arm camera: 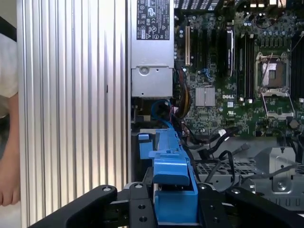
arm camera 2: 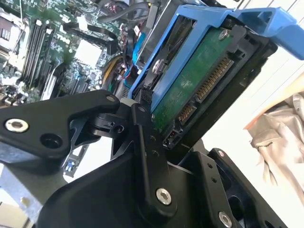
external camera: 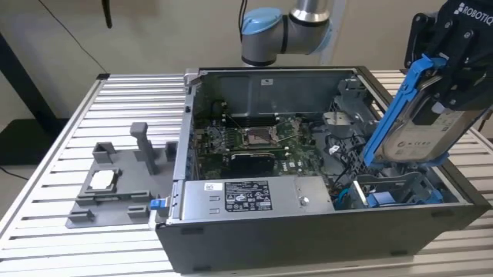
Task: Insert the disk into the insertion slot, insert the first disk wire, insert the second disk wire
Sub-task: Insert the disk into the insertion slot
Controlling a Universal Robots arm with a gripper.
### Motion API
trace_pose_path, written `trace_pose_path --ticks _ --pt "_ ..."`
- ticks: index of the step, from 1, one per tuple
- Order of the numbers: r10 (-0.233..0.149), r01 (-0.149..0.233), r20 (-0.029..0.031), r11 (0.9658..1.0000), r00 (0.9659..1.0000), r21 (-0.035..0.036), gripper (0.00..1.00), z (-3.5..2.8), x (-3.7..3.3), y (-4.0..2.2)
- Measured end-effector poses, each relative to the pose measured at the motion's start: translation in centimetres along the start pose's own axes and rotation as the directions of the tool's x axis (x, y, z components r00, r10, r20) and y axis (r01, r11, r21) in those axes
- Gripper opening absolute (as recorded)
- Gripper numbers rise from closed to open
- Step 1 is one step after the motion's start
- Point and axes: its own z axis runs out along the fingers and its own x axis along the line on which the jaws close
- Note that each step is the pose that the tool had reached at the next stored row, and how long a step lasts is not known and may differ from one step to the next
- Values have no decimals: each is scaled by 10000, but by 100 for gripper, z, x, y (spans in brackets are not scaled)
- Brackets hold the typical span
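Ribbed aluminium table [external camera: 77, 104] carries the open computer case [external camera: 308, 242], and my gripper [external camera: 445, 95] hangs over its near corner on the exterior view's right. The jaws are clamped on the disk [external camera: 412, 133], gripping it across its blue frame. In the second wrist view its green circuit side and connector end face the camera [arm camera 2: 194, 80].

The disk hangs upright, not tilted. Its lower end is just above the insertion slot [external camera: 396, 187] but not yet in it, and its upper end is about straight above the lower one.

My main worry is lining the disk up with the slot. If I go down out of line, I expect a frame corner to catch the cage rim and jam, or a blue tab to bend.

The grip looks to sit toward the upper end, so any snag could make the disk pivot between the fingers.

Dark cables [external camera: 339, 150] lie just beside the slot on its far side, and one could get pinched under the frame.

A person's arm [arm camera: 7, 142] shows beside the table in the first wrist view, so I would be wary of any wide swing.
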Motion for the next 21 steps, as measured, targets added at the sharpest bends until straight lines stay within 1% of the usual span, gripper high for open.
trace_pose_path --ticks 13,16,21 --pt "-7 7 -24 10000 10000 -7 33 145 -1 -43" --pt "-7 7 -57 10000 10000 -19 33 183 -1 -53" --pt "-6 6 -77 10000 10000 -20 33 246 -2 -64"
